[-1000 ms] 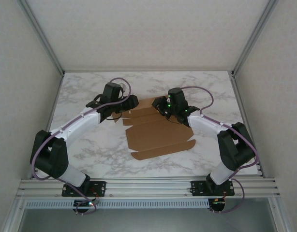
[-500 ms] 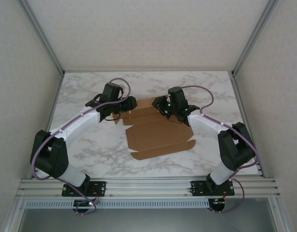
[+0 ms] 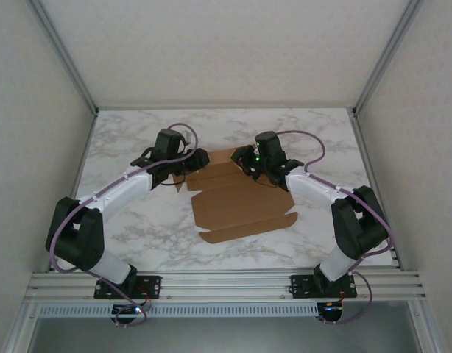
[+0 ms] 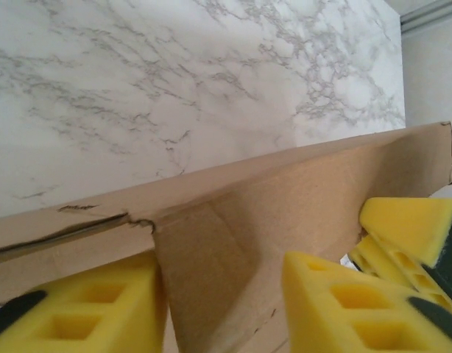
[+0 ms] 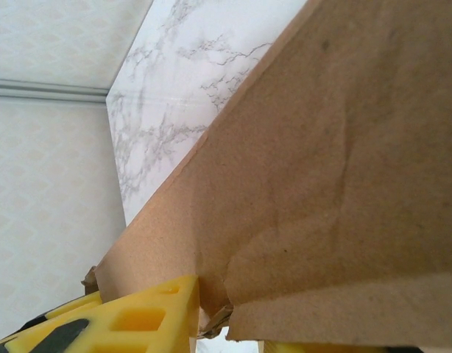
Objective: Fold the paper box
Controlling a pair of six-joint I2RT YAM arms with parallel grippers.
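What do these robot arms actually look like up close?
Both the left arm and right arm have white tubes between bulky black joints, looped purple cables, and chunky yellow jaws with square holes. Small green lights glow on the right wrist.

Count:
- 1 paper box, a single brown cardboard sheet with flaps
- 1 marble-pattern bench
- 2 arms: left arm and right arm
- 2 hands: left hand and right hand
- 2 purple cables, one per arm
- Left wrist view: 2 yellow foam fingers up close, with one cardboard flap between them
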